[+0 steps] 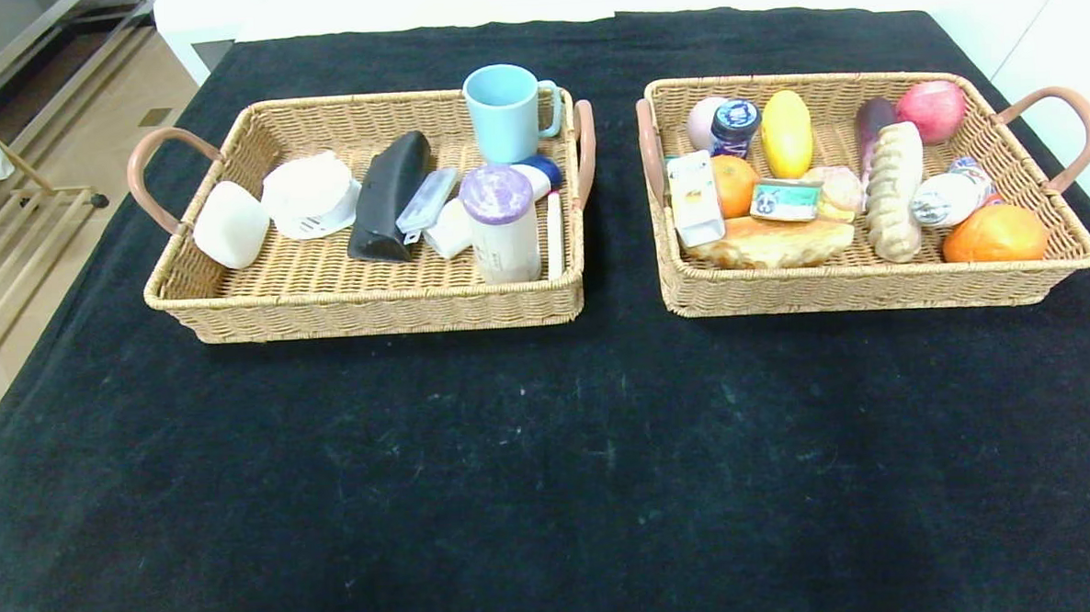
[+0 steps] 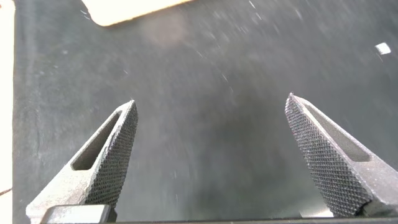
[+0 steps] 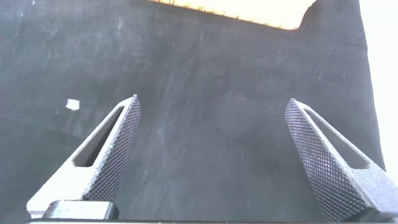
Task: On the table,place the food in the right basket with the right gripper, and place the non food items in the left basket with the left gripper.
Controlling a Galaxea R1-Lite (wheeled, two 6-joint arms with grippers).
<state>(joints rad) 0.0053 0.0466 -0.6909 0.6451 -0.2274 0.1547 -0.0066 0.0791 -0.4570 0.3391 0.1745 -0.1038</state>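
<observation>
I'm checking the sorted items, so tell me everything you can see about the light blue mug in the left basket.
The light blue mug stands upright at the far edge of the left basket, near its right handle. It looks like smooth ceramic or plastic, with one loop handle pointing right and an open top; its inside is not visible. In front of it lie a purple-lidded bottle and a clear small case; contact cannot be confirmed.

A surface [image 1: 551, 453] covered in black cloth carries two wicker baskets side by side, slightly apart: the left basket [image 1: 366, 305] and the right basket [image 1: 875, 287]. The near part of the cloth is bare.
</observation>
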